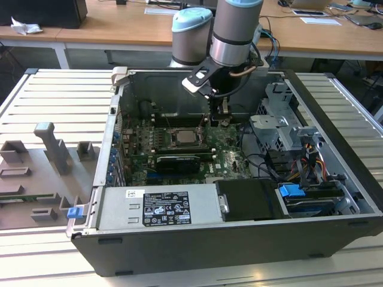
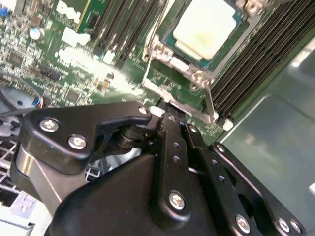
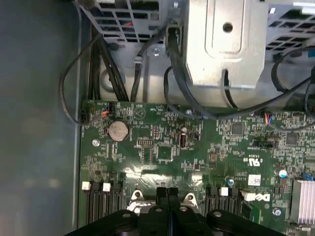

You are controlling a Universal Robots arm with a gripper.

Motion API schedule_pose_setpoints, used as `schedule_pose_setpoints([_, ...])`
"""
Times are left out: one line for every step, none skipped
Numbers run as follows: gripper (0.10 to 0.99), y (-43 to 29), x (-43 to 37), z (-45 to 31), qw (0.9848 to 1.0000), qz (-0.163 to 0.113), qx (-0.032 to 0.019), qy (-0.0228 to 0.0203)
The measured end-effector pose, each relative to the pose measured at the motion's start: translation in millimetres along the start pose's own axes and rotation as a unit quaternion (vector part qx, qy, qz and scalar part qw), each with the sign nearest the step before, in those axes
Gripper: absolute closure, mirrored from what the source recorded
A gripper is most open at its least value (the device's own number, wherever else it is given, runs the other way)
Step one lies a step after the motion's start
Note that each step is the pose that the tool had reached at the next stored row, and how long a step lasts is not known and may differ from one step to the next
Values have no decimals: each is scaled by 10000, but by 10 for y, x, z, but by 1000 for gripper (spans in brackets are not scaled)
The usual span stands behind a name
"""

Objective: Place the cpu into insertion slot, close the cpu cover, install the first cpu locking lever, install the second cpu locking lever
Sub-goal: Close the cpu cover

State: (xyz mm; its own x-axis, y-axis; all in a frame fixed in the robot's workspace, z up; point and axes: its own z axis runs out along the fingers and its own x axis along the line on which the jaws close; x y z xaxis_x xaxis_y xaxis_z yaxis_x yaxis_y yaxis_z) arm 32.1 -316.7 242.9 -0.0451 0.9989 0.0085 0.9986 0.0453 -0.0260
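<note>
Computer case (image 1: pixel 239 251) lay open on slatted table (image 1: pixel 48 95); fixture block (image 1: pixel 54 149) on the table at the exterior view's left. Motherboard (image 1: pixel 230 158) on the case floor, cpu (image 1: pixel 182 137) in insertion slot (image 1: pixel 197 143) at mid-board, memory slots (image 2: pixel 256 54) to either side. Black card (image 1: pixel 178 162) before the slot, power supply (image 1: pixel 161 206) nearest the camera, drive cage (image 1: pixel 278 119) at the exterior view's right. Gripper (image 1: pixel 219 119) above the board, just beside the slot.
</note>
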Motion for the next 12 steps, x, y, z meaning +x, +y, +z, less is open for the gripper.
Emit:
schedule_pose_setpoints([980,-46,2,11,10000,0,0,1])
schedule_pose_setpoints([980,-81,3,20,10000,0,0,1])
schedule_pose_setpoints([980,-104,4,25,10000,0,0,0])
schedule_pose_setpoints([980,-160,7,39,10000,0,0,0])
schedule_pose_setpoints([980,-186,8,44,10000,0,0,-1])
schedule_pose_setpoints([980,-212,9,51,10000,1,0,-1])
schedule_pose_setpoints([980,-244,11,59,10000,0,0,-2])
schedule_pose_setpoints([980,-263,11,66,10000,0,0,-3])
schedule_pose_setpoints([980,-289,12,78,10000,0,0,-4])
schedule_pose_setpoints([980,-307,13,86,10000,1,0,-4])
schedule_pose_setpoints([980,-319,14,92,10000,1,0,-4])
schedule_pose_setpoints([980,-341,14,99,10000,0,0,-5])
